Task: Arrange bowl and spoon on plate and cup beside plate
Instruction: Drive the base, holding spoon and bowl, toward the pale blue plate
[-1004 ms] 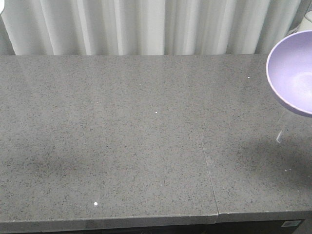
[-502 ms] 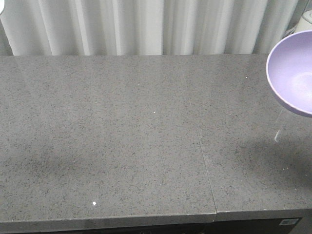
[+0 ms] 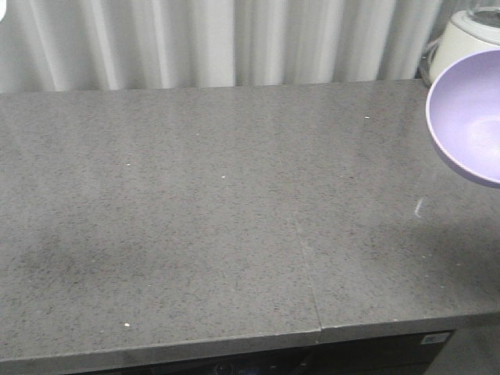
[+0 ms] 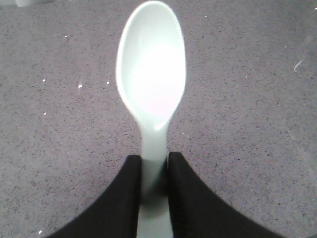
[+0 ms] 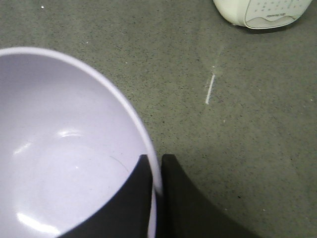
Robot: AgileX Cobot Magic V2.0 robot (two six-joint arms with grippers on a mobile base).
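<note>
Bowl [image 5: 64,148] and spoon [image 4: 151,69] are held over a wide grey speckled counter [image 3: 195,219]; the lilac bowl is empty, its rim clamped by the right gripper [image 5: 157,158]; a white appliance [image 5: 257,12] beyond carries print too blurred to read; the left gripper [image 4: 154,158] pinches the mint spoon's handle.

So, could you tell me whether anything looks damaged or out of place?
Nothing spilled or broken. Only a white streak on the countertop near the white appliance stands out: scratch or glare, I cannot tell. The bowl and spoon look intact.
</note>
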